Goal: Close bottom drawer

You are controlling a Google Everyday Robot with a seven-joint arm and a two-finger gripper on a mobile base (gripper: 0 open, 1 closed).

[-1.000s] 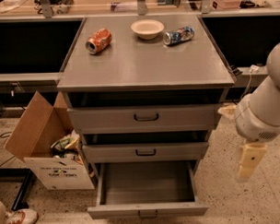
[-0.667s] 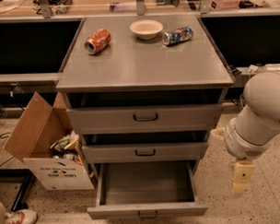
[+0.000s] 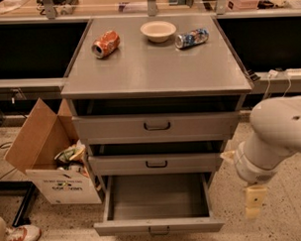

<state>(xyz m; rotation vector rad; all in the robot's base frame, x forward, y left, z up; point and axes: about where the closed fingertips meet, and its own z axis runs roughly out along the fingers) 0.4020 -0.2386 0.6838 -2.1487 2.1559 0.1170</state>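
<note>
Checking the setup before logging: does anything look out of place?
Two cans lie tipped on the cabinet top: the orange can and the blue can. The bottom drawer stands pulled far out. The gripper hangs right of it, not touching.

The bottom drawer (image 3: 158,199) is dull grey metal, matt like the cabinet top (image 3: 154,72). Near the top's far edge, the orange can (image 3: 106,43) and the blue can (image 3: 191,37) show a glossy metal sheen, while the bowl (image 3: 158,30) looks pale and matt. The box (image 3: 37,141) is cardboard, brown inside and printed white outside. The gripper (image 3: 255,204), of pale matt plastic, hangs off the cabinet's front right corner under the smooth white arm (image 3: 277,130).
</note>
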